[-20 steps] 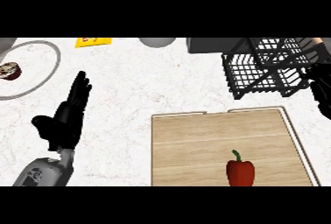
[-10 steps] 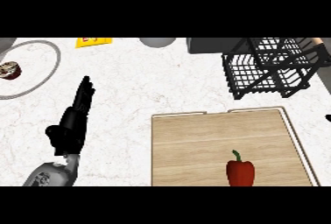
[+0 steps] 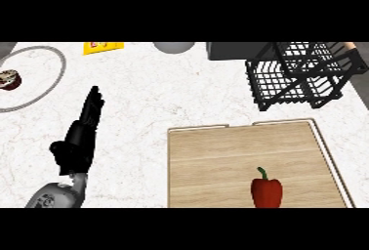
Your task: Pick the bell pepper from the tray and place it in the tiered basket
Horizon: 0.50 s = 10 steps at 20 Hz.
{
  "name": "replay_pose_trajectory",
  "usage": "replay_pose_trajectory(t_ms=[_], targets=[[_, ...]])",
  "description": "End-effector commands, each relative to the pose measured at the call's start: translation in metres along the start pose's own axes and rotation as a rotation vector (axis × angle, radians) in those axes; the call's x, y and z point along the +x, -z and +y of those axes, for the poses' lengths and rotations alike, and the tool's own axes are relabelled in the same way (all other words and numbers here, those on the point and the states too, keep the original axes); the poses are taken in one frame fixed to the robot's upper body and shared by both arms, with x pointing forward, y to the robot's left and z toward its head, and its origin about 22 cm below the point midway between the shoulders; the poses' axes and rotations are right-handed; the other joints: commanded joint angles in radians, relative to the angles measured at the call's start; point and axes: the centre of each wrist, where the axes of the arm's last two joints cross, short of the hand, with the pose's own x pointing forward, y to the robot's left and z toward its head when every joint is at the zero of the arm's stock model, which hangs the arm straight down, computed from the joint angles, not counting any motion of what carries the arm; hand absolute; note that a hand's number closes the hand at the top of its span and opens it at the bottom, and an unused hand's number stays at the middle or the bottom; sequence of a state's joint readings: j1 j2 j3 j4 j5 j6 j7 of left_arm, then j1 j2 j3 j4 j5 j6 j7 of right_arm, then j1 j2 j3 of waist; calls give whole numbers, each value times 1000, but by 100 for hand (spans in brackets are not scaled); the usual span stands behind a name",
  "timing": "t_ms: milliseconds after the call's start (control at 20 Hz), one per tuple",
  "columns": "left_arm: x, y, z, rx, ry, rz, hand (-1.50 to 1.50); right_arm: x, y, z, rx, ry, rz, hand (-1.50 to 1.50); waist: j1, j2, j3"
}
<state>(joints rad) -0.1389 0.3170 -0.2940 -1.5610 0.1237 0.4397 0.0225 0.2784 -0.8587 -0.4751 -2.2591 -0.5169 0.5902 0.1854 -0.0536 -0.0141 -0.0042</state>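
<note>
One robot hand shows, the left robot hand (image 3: pixel 78 141), rising from the lower left on its grey forearm (image 3: pixel 59 194) and lying over the white marbled counter (image 3: pixel 166 93). Its fingers (image 3: pixel 92 103) are straight and held together, pointing up and slightly right toward the far side of the counter, seen nearly edge-on as a narrow black blade; it holds nothing and touches none of the things. The right robot hand is out of view. The red bell pepper (image 3: pixel 267 191) stands with its green stem up on the wooden tray (image 3: pixel 216 161), near the tray's lower right part (close to the view's bottom edge), well apart from the left robot hand. The black wire tiered basket (image 3: pixel 302 73) sits beyond the tray at the upper right. At the far left a round plate (image 3: pixel 51 73) is partly cut off, with a small brown item (image 3: pixel 9 79) on it; a yellow object (image 3: pixel 101 46) and a grey rounded object (image 3: pixel 174 47) lie along the top edge. Compared with earlier, the left robot hand has turned narrower and shifted a little to the right; the bell pepper has not moved.
</note>
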Motion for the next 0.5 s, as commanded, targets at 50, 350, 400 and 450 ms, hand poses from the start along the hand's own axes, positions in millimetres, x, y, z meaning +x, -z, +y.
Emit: replay_pose_trajectory(t_ms=[50,350,400,450], targets=[[-2,0,-7,-21,5,-18,0,68,5,12,92,-381,106,-150,13,5,-2],[9,10,6,-24,0,-24,0,94,16,33,155,-493,223,-150,39,8,-2],[3,-2,-7,-59,4,-21,0,92,21,29,148,-493,256,-150,55,12,-1],[5,7,-8,-28,-3,-17,0,98,16,44,178,-475,249,-150,30,8,-1]])
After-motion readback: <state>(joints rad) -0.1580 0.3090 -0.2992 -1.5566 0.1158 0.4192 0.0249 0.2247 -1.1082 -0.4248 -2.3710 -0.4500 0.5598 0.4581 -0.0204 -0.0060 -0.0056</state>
